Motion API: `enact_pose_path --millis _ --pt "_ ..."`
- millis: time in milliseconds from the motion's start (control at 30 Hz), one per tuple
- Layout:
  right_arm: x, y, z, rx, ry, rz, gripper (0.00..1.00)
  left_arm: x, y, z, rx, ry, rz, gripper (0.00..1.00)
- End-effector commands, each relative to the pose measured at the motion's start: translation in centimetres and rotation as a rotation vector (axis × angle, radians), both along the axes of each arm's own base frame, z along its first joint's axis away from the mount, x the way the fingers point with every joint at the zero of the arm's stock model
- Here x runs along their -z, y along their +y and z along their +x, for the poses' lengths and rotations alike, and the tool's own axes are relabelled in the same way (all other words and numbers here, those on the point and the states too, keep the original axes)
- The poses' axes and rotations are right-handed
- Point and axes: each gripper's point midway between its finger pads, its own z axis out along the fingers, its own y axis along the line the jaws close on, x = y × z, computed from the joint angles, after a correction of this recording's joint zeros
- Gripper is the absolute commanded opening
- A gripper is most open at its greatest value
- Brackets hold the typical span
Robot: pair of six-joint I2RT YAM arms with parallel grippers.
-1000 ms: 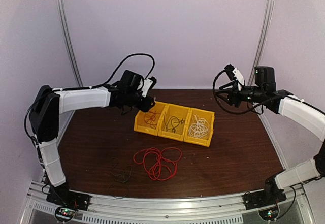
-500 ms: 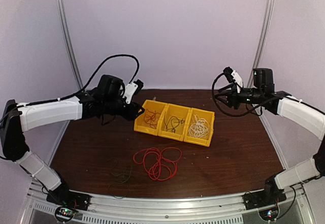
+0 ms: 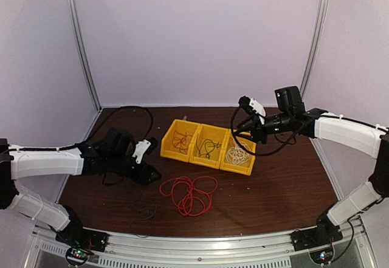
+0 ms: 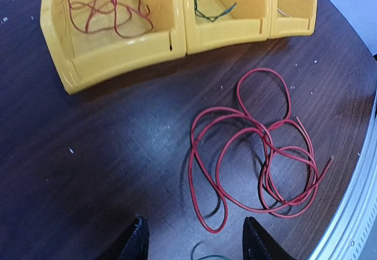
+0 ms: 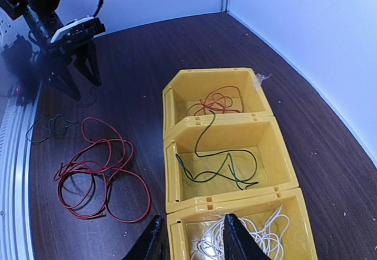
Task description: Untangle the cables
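Red cable: lies just ahead-right of left gripper, parted and empty; well apart from right gripper, likewise parted, empty, over bin.

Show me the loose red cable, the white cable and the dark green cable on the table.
loose red cable (image 4: pixel 259 129): left wrist view, where its loops cross.
white cable (image 3: pixel 238 153): top external view, middle of its coil.
dark green cable (image 5: pixel 52 123): right wrist view, middle of its tangle.
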Motion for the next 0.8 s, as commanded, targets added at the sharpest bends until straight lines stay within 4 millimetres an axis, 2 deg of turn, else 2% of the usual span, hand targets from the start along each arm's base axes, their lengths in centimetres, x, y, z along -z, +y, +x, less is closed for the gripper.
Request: enact_pose_path --millis 0,133,267,433,567,700,767 --pt "0.7 3.9 -2.7 -0.134 -0.031 -0.090 0.35 1.0 -0.9 -2.0 0.009 0.106 -0.088 0.56" --pt "2.6 7.9 -7.0 -0.309 0.017 -0.149 0.41 2.6 -1.4 -2.2 -0.007 0.164 -0.107 0.56" --pt "6.4 10.7 -11.9 -0.465 0.011 -0.272 0.43 3.3 -2.4 -2.3 0.006 0.193 -0.165 0.54" --pt "8.8 13.5 -13.5 -0.482 0.148 -0.282 0.43 5.1 -3.2 -2.2 0.010 0.245 -0.166 0.46" --pt "11.3 14.7 -12.9 -0.439 0.212 -0.316 0.45 4.9 -3.6 -2.0 0.014 0.240 -0.190 0.31" --pt "12.9 15.5 -12.6 -0.421 0.272 -0.324 0.45 4.1 -3.7 -1.8 0.013 0.215 -0.207 0.07" --pt "12.8 15.9 -12.8 -0.436 0.299 -0.304 0.45 3.6 -3.6 -1.5 0.007 0.196 -0.212 0.00"
